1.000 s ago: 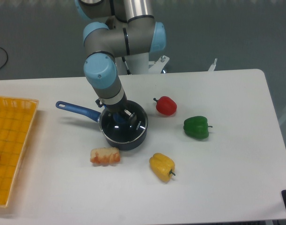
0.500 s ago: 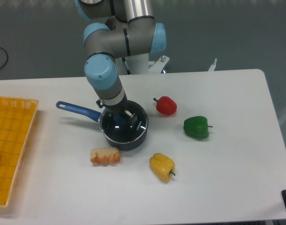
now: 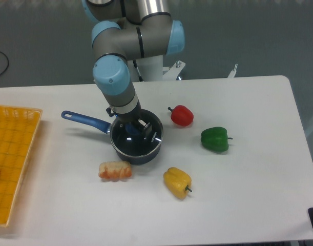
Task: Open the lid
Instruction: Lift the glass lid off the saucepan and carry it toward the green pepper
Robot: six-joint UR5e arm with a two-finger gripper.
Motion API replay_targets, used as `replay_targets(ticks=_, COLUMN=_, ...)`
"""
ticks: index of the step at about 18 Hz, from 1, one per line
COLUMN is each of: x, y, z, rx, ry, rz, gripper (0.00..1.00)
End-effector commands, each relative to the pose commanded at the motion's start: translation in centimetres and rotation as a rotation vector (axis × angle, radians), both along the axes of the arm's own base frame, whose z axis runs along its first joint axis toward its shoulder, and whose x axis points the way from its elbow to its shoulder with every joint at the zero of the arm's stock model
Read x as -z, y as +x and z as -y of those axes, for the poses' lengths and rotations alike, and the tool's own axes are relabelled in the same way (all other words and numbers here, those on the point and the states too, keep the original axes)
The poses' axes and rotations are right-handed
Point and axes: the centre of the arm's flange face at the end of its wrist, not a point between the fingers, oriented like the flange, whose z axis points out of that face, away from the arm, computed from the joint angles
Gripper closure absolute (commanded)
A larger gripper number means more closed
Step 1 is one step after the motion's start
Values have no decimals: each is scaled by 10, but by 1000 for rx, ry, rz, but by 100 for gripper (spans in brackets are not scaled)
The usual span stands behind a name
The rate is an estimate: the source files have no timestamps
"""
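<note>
- The gripper (image 3: pixel 132 129) points straight down onto the middle of the lid (image 3: pixel 138 142), its dark fingers (image 3: pixel 143 126) either side of the blue knob (image 3: pixel 132 130); from where I stand I cannot tell whether they are pinching the knob or only standing around it.
- The lid lies flat on the saucepan (image 3: pixel 137 148), its thin metal rim matching the pan's edge, directly under the fingers.
- The pan's blue handle (image 3: pixel 84 119) sticks out toward ten o'clock, away from the gripper.
- Above the gripper the arm (image 3: pixel 115 82) rises with its grey and light-blue joints, leaning back toward twelve o'clock to the base at the far side of the table (image 3: pixel 248 179).
- A piece of food, pale with orange patches (image 3: pixel 115 170), lies just beside the pan at seven o'clock.
- A yellow pepper (image 3: pixel 177 182) sits near the pan at about five o'clock.
- A red pepper (image 3: pixel 182 115) is close by at two o'clock, and a green pepper (image 3: pixel 215 139) farther out at three o'clock.
- A yellow basket (image 3: pixel 13 159) sits well apart at nine o'clock, at the table's left edge.
</note>
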Motion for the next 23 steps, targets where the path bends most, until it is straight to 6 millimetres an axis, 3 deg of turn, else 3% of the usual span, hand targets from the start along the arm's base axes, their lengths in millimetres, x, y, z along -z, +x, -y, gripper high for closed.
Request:
replay_targets(ticks=8, x=-31, y=-45, z=9, rx=9, ry=62, rz=-17, gripper=49)
replay_targets(ticks=14, x=-49, y=-90, z=29, rx=43, ry=90, rz=-32, gripper=49)
replay_targets(ticks=23, x=-44, y=-122, z=50, rx=40, ry=88, rz=-19, gripper=49)
